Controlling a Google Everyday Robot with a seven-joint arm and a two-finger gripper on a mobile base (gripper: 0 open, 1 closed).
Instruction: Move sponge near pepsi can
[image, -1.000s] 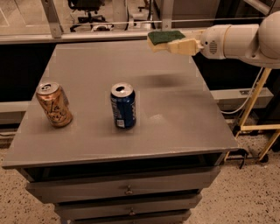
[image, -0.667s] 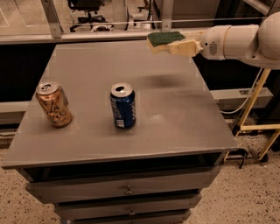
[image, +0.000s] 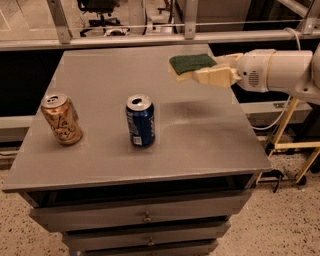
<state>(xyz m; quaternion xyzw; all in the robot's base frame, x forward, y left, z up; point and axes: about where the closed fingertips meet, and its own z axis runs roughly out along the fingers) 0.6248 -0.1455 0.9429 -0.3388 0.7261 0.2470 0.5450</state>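
One sponge (image: 192, 63), clamped in the gripper (image: 201, 73), hangs above the desk's (image: 200, 135) far right side; pepsi can (image: 140, 120) stands upright mid-desk, well apart; swing left and nearer, lower gently, let go just beside the can; don't knock it.

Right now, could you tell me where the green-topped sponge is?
The cream claw holds the green-topped yellow sponge above the grey table's right rear, beyond the blue can.
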